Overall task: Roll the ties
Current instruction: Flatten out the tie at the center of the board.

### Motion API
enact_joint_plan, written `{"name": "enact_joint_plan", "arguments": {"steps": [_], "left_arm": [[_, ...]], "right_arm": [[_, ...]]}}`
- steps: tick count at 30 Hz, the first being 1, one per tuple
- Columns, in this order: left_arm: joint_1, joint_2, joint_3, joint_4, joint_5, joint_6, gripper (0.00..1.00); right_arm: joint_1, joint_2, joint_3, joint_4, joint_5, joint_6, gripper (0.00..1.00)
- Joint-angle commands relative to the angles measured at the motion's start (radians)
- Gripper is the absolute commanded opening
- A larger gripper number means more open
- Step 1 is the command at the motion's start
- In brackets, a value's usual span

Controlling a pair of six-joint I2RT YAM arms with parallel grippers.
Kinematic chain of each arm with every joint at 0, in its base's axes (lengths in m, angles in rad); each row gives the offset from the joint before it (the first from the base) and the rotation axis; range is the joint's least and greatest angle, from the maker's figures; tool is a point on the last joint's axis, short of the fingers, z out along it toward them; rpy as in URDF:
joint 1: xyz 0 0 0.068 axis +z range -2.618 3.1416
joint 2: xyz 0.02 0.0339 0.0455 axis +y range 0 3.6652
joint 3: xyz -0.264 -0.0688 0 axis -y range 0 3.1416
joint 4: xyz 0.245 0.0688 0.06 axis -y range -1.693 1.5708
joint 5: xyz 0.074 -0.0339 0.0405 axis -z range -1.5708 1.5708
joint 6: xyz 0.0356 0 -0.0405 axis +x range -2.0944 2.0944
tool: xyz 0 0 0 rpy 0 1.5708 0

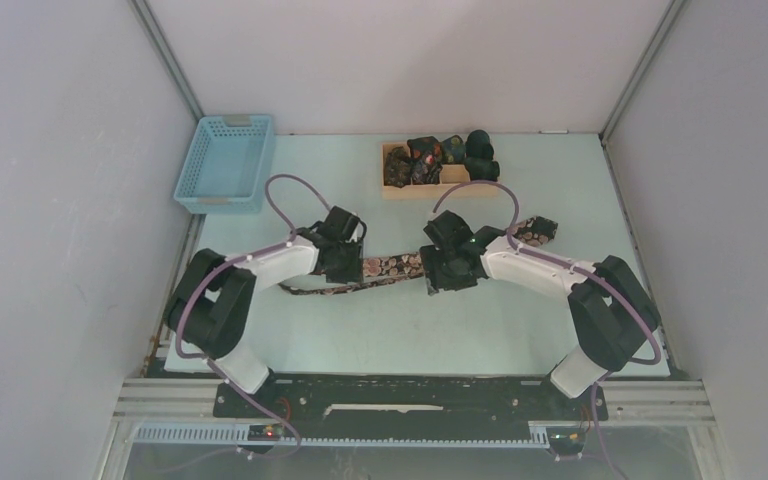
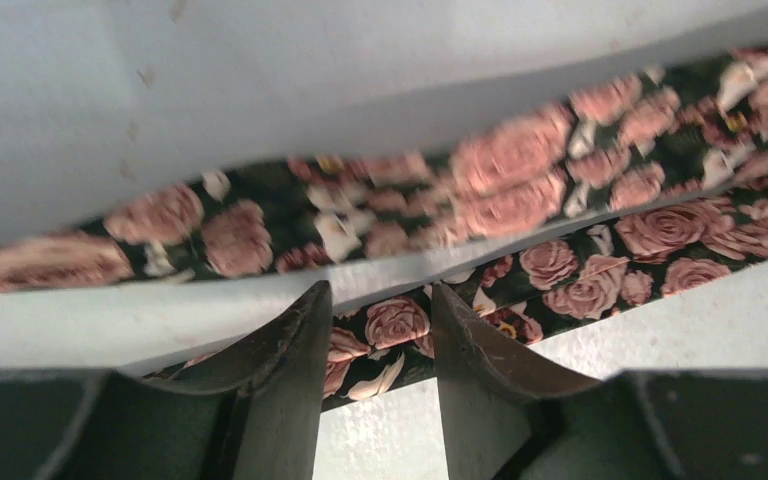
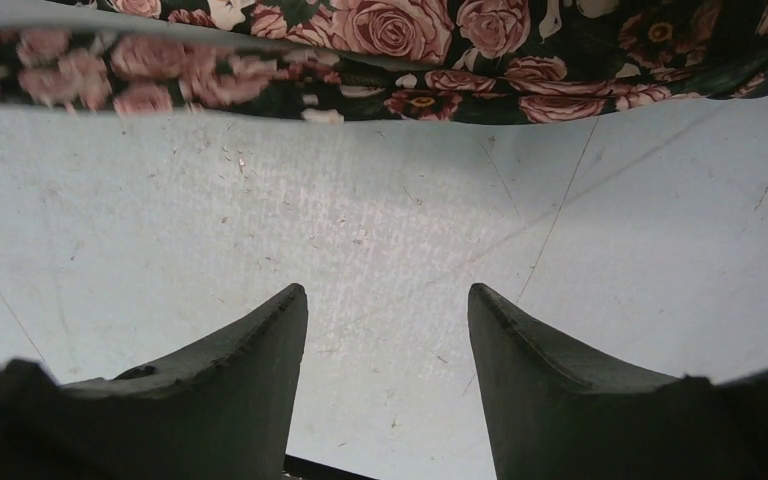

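A long dark tie (image 1: 395, 266) with pink roses lies across the middle of the table, its wide end (image 1: 538, 231) at the right. My left gripper (image 1: 356, 266) is down on its left part. In the left wrist view its fingers (image 2: 295, 340) stand apart on either side of a narrow strip of the tie (image 2: 400, 325), with a second band (image 2: 520, 180) lying beyond. My right gripper (image 1: 440, 272) stands open over bare table (image 3: 380, 220), and the tie (image 3: 390, 30) lies just past its fingertips. Several rolled ties (image 1: 422, 158) sit in a wooden tray (image 1: 410, 190).
A blue plastic basket (image 1: 225, 160) stands at the back left corner. Two dark rolls (image 1: 480, 152) sit at the tray's right end. Grey walls close in the table on three sides.
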State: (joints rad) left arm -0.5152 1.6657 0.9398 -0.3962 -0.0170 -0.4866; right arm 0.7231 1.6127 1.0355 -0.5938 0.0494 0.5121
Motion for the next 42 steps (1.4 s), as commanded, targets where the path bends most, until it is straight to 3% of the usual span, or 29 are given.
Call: {"name": "enact_joint_plan", "arguments": {"steps": [1, 9, 19, 24, 32, 42], "left_arm": [[-0.042, -0.054, -0.093, -0.142, 0.064, -0.061, 0.46], [-0.062, -0.185, 0.079, -0.195, 0.020, -0.024, 0.46], [-0.065, 0.114, 0.327, -0.147, 0.022, 0.062, 0.46], [-0.065, 0.245, 0.372, -0.145, 0.038, 0.084, 0.45], [-0.065, 0.236, 0.250, -0.105, 0.055, 0.064, 0.45], [-0.068, 0.060, -0.076, -0.005, 0.095, -0.036, 0.43]], "right_arm": [[-0.020, -0.054, 0.001, 0.020, 0.017, -0.013, 0.63], [-0.125, -0.122, 0.001, -0.046, 0.071, -0.028, 0.63], [-0.182, -0.196, -0.067, -0.061, 0.076, -0.023, 0.63], [-0.180, -0.226, -0.090, -0.057, 0.056, -0.023, 0.63], [-0.186, -0.215, -0.091, -0.051, 0.064, -0.026, 0.63], [-0.244, -0.145, -0.091, -0.018, 0.089, -0.007, 0.64]]}}
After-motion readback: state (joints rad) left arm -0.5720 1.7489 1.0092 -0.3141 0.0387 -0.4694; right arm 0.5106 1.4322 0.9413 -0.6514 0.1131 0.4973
